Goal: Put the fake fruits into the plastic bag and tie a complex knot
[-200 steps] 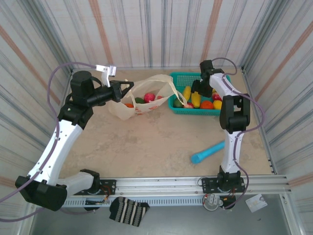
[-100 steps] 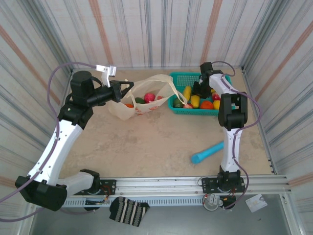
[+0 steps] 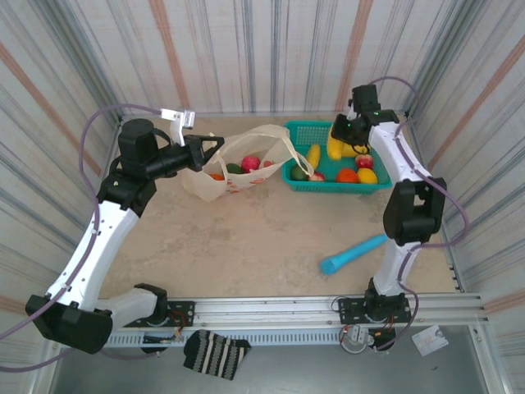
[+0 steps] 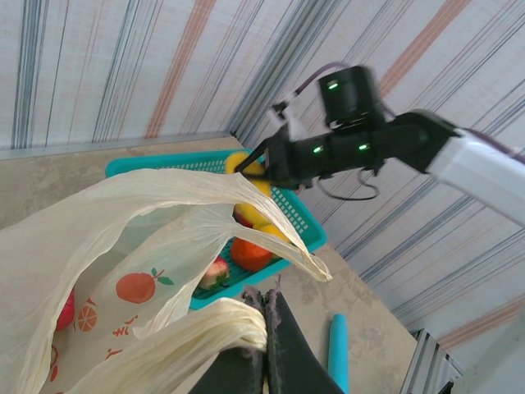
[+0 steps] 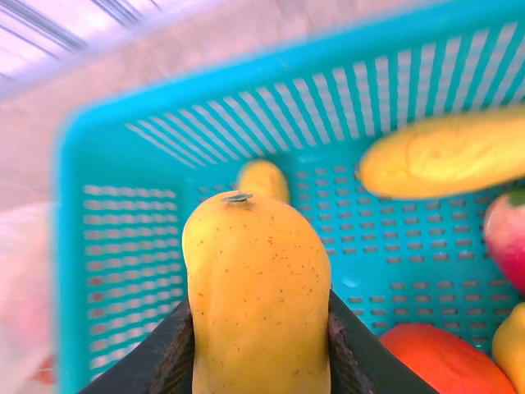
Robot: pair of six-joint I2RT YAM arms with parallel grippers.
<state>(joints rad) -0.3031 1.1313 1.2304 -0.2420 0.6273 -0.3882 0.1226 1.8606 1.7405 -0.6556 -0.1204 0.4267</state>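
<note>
So a yellow banana (image 5: 258, 271) is pinched between the fingers of the right tool (image 5: 258, 349) and held above the teal mesh basket (image 5: 123, 164), upper right in the top view. The left tool (image 4: 264, 332) is clamped shut on a bunched handle of the plastic bag (image 4: 123, 238), which is held open at the upper centre-left of the table (image 3: 246, 238). A red apple (image 3: 250, 162) can be seen inside the bag. Another banana (image 3: 312, 154) is lying in the basket. A blue stick (image 3: 349, 254) is parked lower right, well apart from the rest.

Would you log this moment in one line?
left gripper shut on plastic bag | right gripper shut on banana over basket
</note>
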